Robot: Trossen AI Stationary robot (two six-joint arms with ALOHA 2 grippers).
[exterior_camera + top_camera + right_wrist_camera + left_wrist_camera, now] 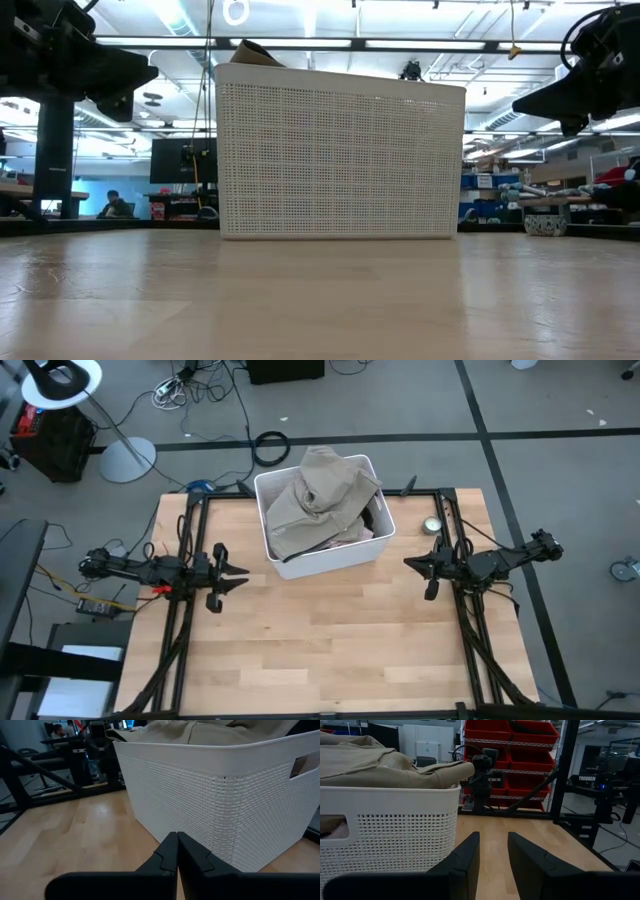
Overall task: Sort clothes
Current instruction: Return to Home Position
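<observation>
A white perforated bin [325,552] stands at the table's far middle. A large beige garment [322,500] lies heaped on top in it and hangs over its far rim; it also shows in the left wrist view [380,765]. A pink garment [350,538] and a black one [372,517] peek out under it. The other clothes are hidden. My left gripper [243,574] hovers left of the bin, open and empty. My right gripper [408,563] hovers right of the bin, shut and empty.
A small round metal object [432,525] lies near the table's far right corner. Bare wooden table [330,640] spreads in front of the bin. Black frame rails [190,520] run along the table's left and right sides.
</observation>
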